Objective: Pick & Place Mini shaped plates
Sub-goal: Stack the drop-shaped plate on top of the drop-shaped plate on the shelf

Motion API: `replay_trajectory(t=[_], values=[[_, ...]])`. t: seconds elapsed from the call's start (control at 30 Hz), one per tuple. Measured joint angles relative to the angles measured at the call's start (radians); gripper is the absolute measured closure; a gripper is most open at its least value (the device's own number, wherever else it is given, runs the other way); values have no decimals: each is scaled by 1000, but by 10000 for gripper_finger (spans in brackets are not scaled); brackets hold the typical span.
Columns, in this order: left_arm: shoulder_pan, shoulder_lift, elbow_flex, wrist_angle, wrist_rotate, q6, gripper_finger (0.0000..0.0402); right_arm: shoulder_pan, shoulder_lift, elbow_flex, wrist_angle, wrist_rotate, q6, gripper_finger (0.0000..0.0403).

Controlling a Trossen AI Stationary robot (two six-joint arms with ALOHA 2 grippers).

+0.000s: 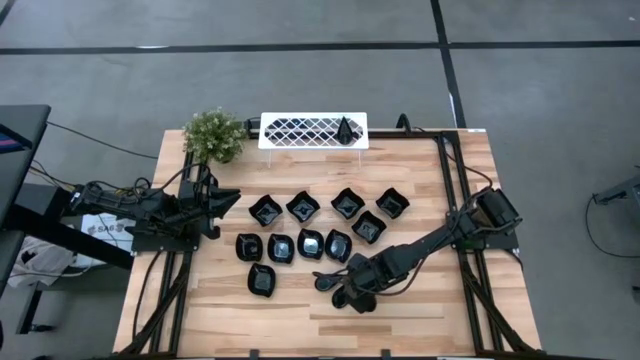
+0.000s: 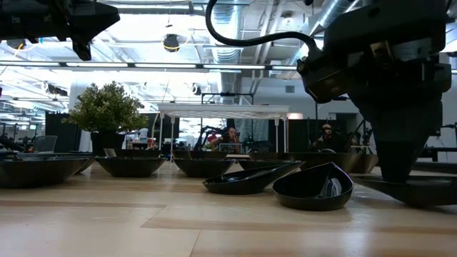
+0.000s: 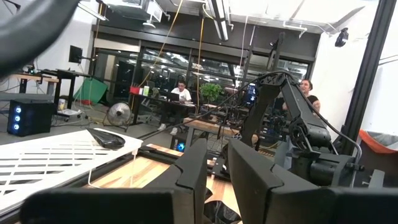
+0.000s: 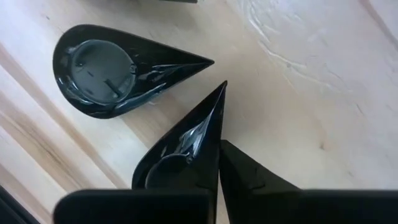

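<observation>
Several glossy black mini shaped plates point(image 1: 310, 225) lie on their bases in rows on the wooden table point(image 1: 430, 320). Another one stands on the white lattice rack point(image 1: 313, 131) at the far edge. My right gripper point(image 1: 352, 292) points steeply down near the table's near edge and is shut on a teardrop-shaped plate point(image 4: 180, 146). A second teardrop plate point(image 4: 112, 68) lies free just beside it. My left gripper point(image 3: 217, 168) waits above the table's left side, pointing level, with a narrow gap and nothing between its fingers. My right gripper pinches one straight side rim point(image 4: 216, 134) of the teardrop plate between its two fingers, back from the pointed tip. One finger point(image 4: 249, 180) lies outside the wall. The fingers come steeply from above. The plate point(image 2: 421, 191) looks to be resting on the tabletop.
A small green plant point(image 1: 213, 135) stands at the far left corner beside the rack. Bare wood lies along the near edge point(image 1: 250, 330) and the right side. People sit at desks in the room beyond the table.
</observation>
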Motion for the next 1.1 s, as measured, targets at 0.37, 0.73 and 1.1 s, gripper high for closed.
replay_trajectory(t=[0.37,0.73,1.1], values=[[0,0,0,0,0,0,334,-17,-88,-1,-73,-30,-52,402],[0,0,0,0,0,0,334,-209,-360,-1,-69,-22,-128,402],[0,0,0,0,0,0,334,-642,-437,82,-43,-82,-420,403]])
